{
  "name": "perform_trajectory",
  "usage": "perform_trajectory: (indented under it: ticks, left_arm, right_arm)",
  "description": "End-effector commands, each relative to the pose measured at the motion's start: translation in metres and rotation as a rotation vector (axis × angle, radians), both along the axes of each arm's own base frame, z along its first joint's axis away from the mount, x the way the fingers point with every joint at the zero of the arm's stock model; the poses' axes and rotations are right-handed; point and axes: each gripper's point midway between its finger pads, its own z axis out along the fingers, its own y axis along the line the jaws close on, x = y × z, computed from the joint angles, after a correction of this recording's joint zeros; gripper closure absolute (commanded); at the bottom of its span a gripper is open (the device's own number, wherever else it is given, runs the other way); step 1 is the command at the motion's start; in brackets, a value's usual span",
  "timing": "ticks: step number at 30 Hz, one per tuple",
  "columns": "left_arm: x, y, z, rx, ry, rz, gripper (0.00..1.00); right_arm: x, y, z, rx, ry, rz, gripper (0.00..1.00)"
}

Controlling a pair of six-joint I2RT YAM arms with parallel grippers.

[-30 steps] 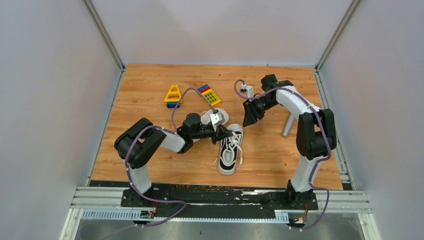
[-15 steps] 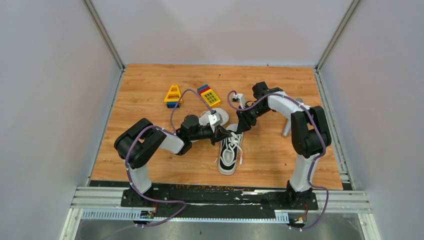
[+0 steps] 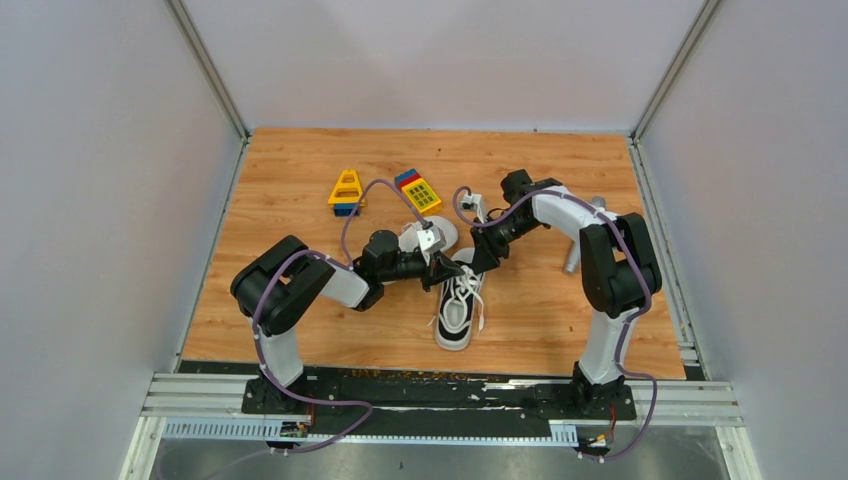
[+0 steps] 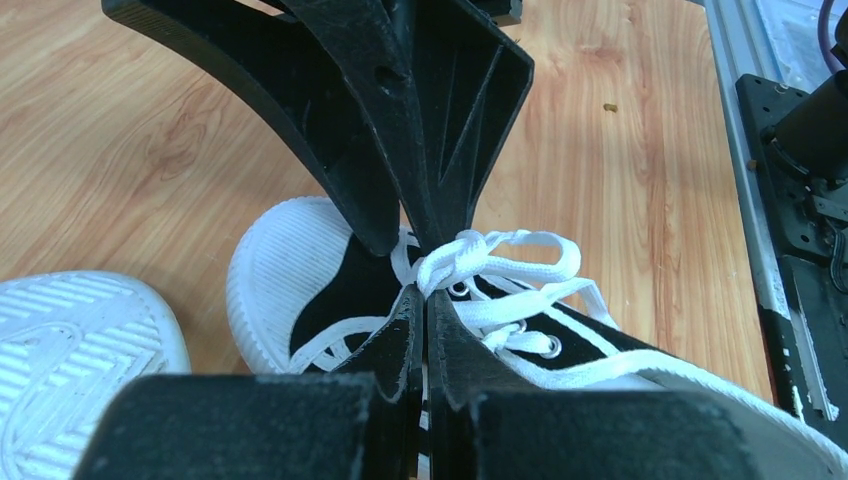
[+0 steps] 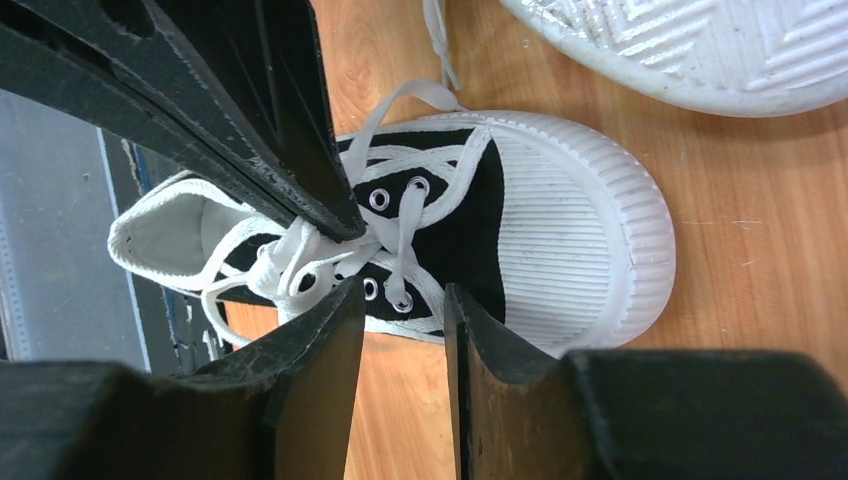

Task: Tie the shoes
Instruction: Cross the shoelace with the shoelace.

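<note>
The right claw (image 3: 481, 256), jaws parted and empty, has just swung in beside the left claw (image 4: 425, 263), clenched on the white lace knot (image 4: 470, 248) of the black canvas sneaker (image 3: 459, 305) beneath; we expect tying next.

Lab test cell, grey walls (image 3: 100, 200), alu rail (image 3: 190, 398)

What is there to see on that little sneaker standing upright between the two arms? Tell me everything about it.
It is a small black sneaker, canvas by the look, with a ribbed white rubber toe cap, metal eyelets and long white laces. It stands sole down on the wooden table, toe pointing away from the arm bases, close to the upturned white sole of its twin. The laces are bunched in a loose tangle. The left gripper is pinched shut on them; the right gripper hovers open over them.
</note>
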Motion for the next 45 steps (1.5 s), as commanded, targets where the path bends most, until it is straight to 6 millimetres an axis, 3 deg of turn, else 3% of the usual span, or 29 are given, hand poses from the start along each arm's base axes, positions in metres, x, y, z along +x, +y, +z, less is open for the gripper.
perform_trajectory:
  ticks: [1, 9, 15, 20, 36, 45]
  left_arm:
    - [0.005, -0.005, 0.010, -0.030, -0.036, 0.005, 1.00]
    - [0.006, -0.008, 0.016, -0.054, -0.023, 0.002, 1.00]
    - [0.006, -0.009, 0.020, -0.065, -0.026, 0.002, 1.00]
    - [0.006, -0.009, 0.020, -0.069, -0.024, 0.001, 1.00]
    - [0.007, -0.008, 0.021, -0.073, -0.020, 0.008, 1.00]
    - [0.006, -0.007, 0.025, -0.087, -0.010, 0.017, 1.00]
  right_arm:
    - [-0.013, 0.013, 0.024, 0.094, 0.052, 0.038, 0.64]
    - [-0.010, 0.012, 0.021, 0.060, 0.100, 0.004, 0.65]
    - [0.006, 0.001, 0.022, 0.014, -0.072, -0.016, 0.66]
    - [0.013, 0.003, 0.026, 0.031, -0.144, -0.013, 0.69]
    - [-0.017, 0.018, 0.030, 0.072, -0.057, 0.067, 0.71]
    - [-0.021, 0.022, 0.023, 0.066, 0.026, 0.050, 0.75]
